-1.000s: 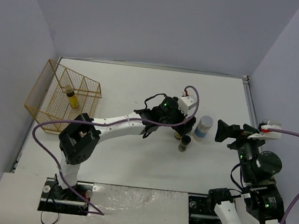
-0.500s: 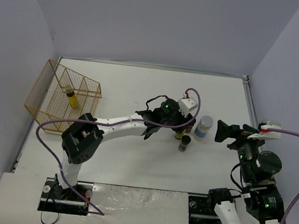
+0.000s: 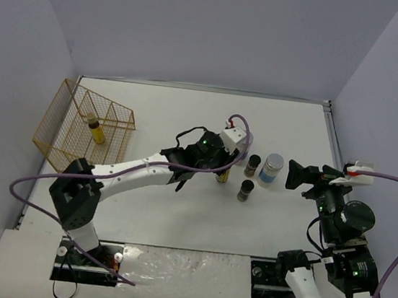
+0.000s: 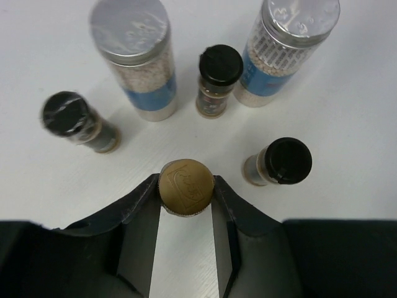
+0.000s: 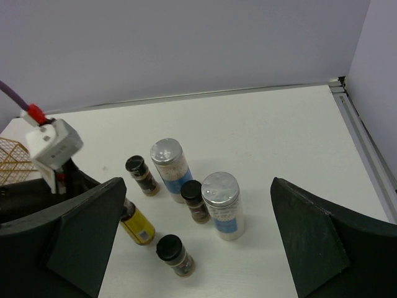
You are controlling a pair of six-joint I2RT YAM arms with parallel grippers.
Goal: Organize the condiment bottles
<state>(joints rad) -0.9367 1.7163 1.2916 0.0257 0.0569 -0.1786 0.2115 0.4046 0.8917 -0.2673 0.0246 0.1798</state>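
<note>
Left wrist view: the yellow bottle sits mid-table near a dark jar, its gold cap clamped by the left gripper. The pick-up looks to be in hand. Next it should lift clear, then carry left to the gold wire rack. The right gripper hangs wide open, empty.

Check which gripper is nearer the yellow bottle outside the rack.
Left. The left gripper has its jaws shut on the cap of the yellow bottle. The right gripper hangs open to its right, beyond the other jars, touching nothing.
</note>
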